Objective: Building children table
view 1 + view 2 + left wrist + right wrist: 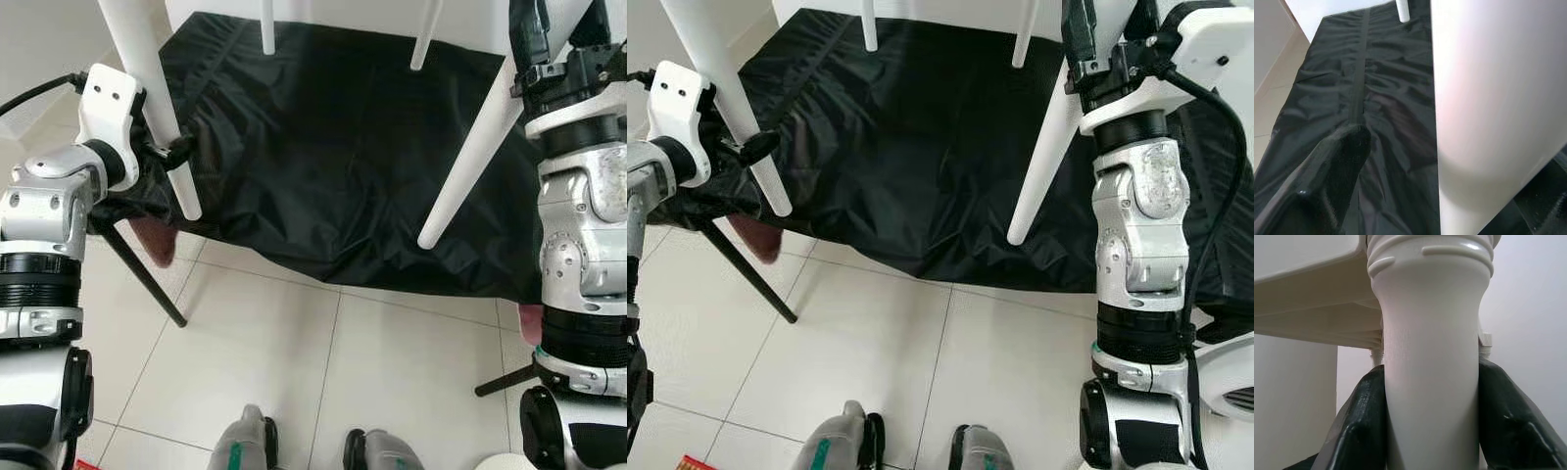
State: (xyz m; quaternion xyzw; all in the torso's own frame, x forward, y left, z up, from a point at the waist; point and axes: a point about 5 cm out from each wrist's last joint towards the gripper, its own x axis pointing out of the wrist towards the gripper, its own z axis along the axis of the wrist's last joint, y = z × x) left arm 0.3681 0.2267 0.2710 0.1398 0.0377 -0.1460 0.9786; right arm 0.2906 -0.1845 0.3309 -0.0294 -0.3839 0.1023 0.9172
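The white children's table hangs above a black cloth (323, 147), its four round legs pointing down. My left gripper (165, 152) is open around the near-left leg (162, 108). In the left wrist view one finger (1327, 186) stands apart from that leg (1488, 98), with cloth showing between them. My right gripper (1087, 49) is shut on the near-right leg (480, 147) high up, close to where the leg (1432, 333) screws into the tabletop's underside (1308, 293). Both black fingers (1364, 421) press against its sides. Two far legs (267, 29) hang at the back.
The black cloth covers a low stand with thin black legs (147, 279) on a pale tiled floor (294, 362). My own feet (245, 446) are at the near edge. A black cable (1225, 127) runs along my right arm.
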